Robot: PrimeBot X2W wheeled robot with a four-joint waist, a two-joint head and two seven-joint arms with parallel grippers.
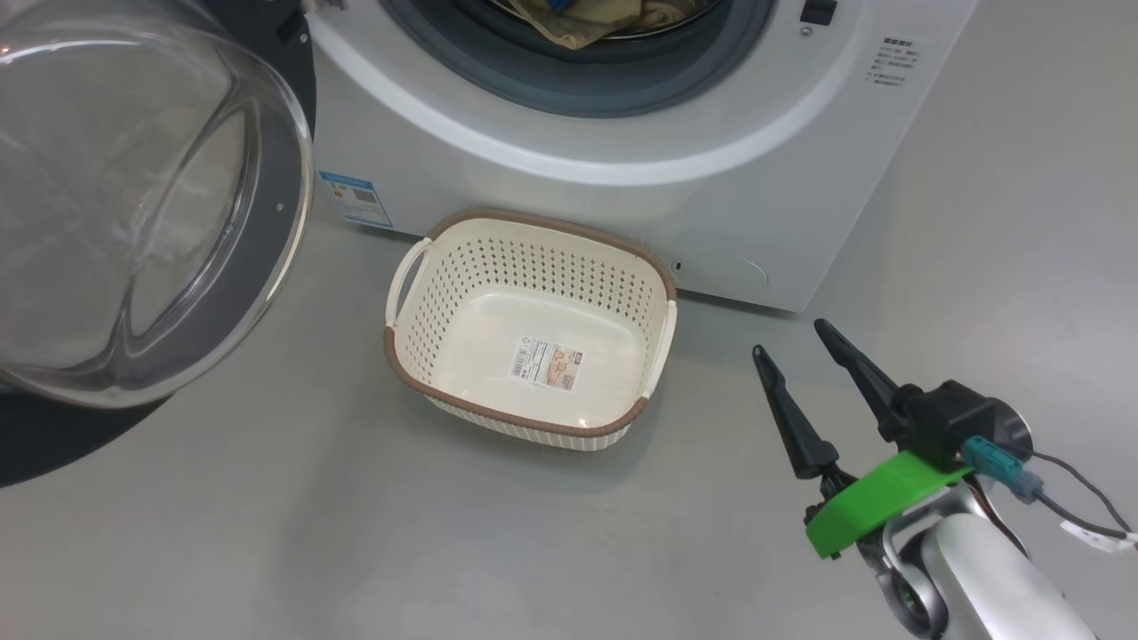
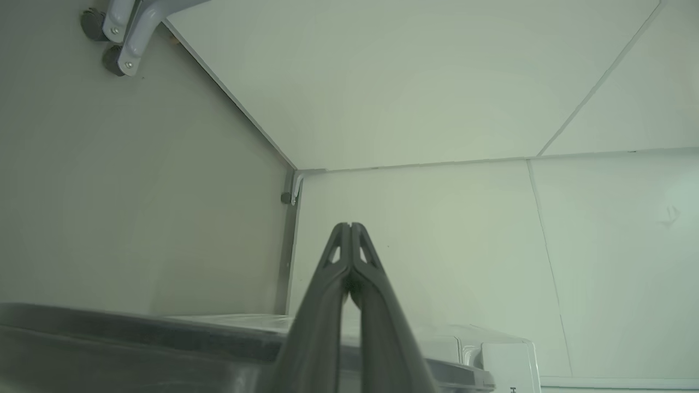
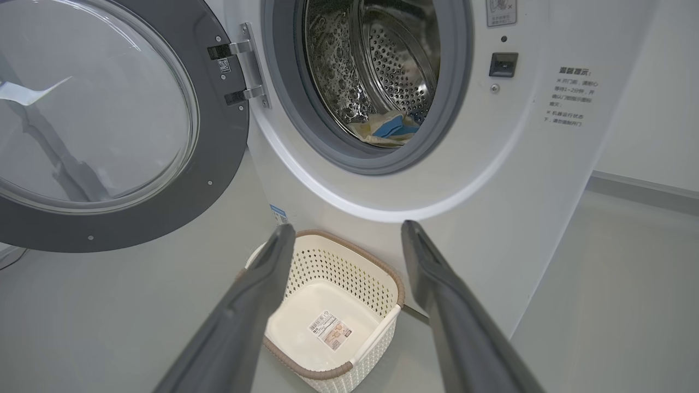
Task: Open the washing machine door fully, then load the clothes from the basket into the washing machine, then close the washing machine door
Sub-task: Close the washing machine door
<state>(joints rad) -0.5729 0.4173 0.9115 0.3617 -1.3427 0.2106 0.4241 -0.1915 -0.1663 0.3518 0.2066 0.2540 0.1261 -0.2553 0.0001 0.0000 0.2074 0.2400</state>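
The washing machine, a big white front-loading box, has a round mouth ringed in smooth grey rubber, and behind it, in the right wrist view, a shiny perforated steel drum. The washing machine door stands wide open at the machine's left side, hung on a metal hinge; it is a broad dark glossy ring around a clear, bulging glass bowl. The right arm, a pale metal forearm with a bright green bracket, reaches low toward the machine's front from its right. The right gripper has its two long, dark, tapered fingers spread wide with nothing between them, pointing at the machine. The left gripper has its fingers pressed together tip to tip, gripping nothing, aimed at a pale wall corner. The basket, a cream plastic tub with perforated walls, brown rim and white handles, sits on the grey floor just in front of the machine, below its mouth. The clothes, soft crumpled cream-yellow cloth with a blue patch, lie inside the machine's drum. A label sticker shows on the basket's bare bottom.
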